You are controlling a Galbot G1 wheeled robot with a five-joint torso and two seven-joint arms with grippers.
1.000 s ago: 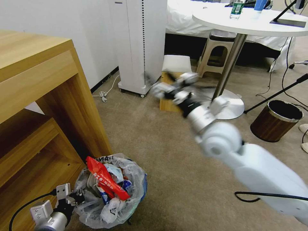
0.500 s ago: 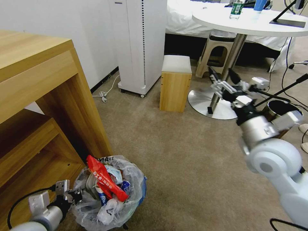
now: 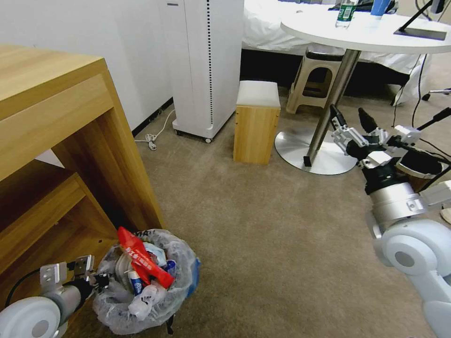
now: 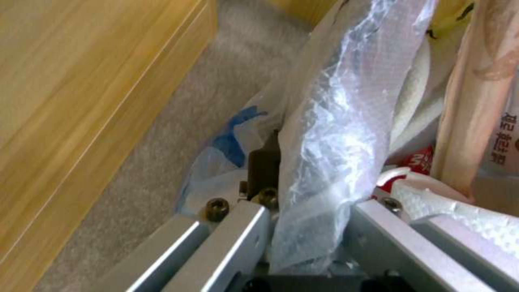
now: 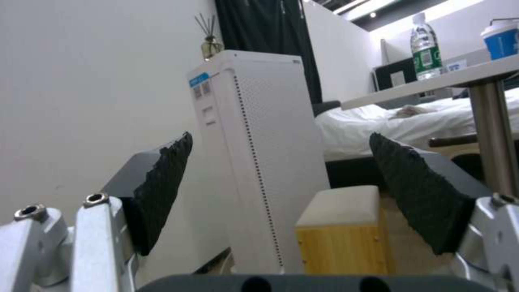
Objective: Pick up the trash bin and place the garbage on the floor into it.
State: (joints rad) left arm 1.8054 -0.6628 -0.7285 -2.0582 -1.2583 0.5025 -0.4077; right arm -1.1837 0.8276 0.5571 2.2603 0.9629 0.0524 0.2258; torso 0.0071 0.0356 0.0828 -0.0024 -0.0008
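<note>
While the left gripper [image 3: 96,280] clamps the trash bin [image 3: 145,286] rim at lower left, the right gripper [image 3: 352,124] hangs spread apart at right.

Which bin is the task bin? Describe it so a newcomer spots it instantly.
Start at the wooden desk on the left; the trash bin stands on the beige carpet by its corner post, with the left pincer shut on its rim. Unlike the brown metal-rimmed bin near the right pincer, it has a crinkled clear liner full of wrappers.
</note>
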